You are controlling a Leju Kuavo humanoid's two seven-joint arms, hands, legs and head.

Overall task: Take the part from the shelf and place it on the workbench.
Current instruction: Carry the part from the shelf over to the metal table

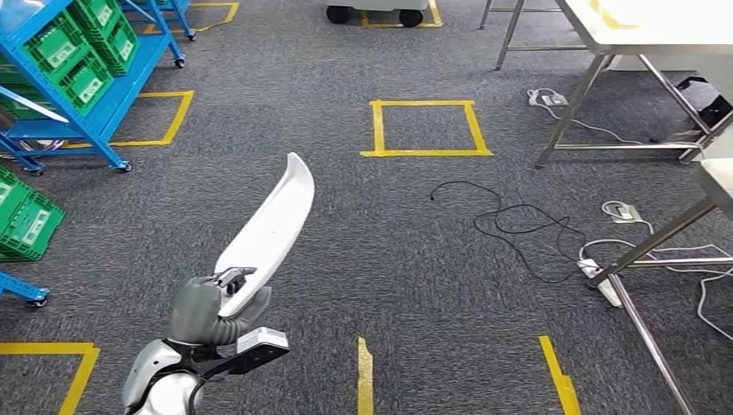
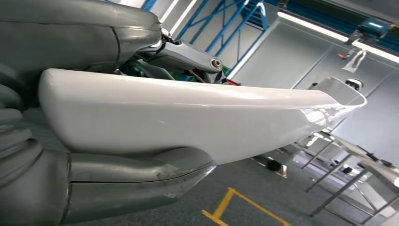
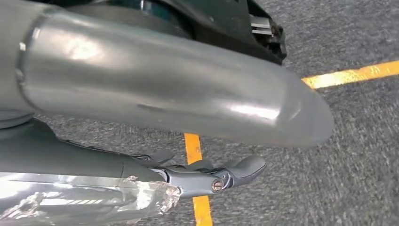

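Part (image 1: 272, 220) in transit, gripped at its lower end by the left robot hand (image 1: 206, 307).
Long axis runs up and forward from that hand; table (image 1: 657, 30) lies well apart, ahead and right. Right robot hand (image 3: 207, 176) hangs empty over the floor, fingers loosely extended. Left wrist view shows thumb and fingers clamping the part's end.

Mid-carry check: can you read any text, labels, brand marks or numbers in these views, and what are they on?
No text is legible.
Green bins on the blue shelf: white labels, too small and blurred to read.
Green bin at lower left: white label, unreadable.
White part held by the left hand: no marking visible.
Right hand: no marking visible.
Yellow floor tape: plain lines, no characters.
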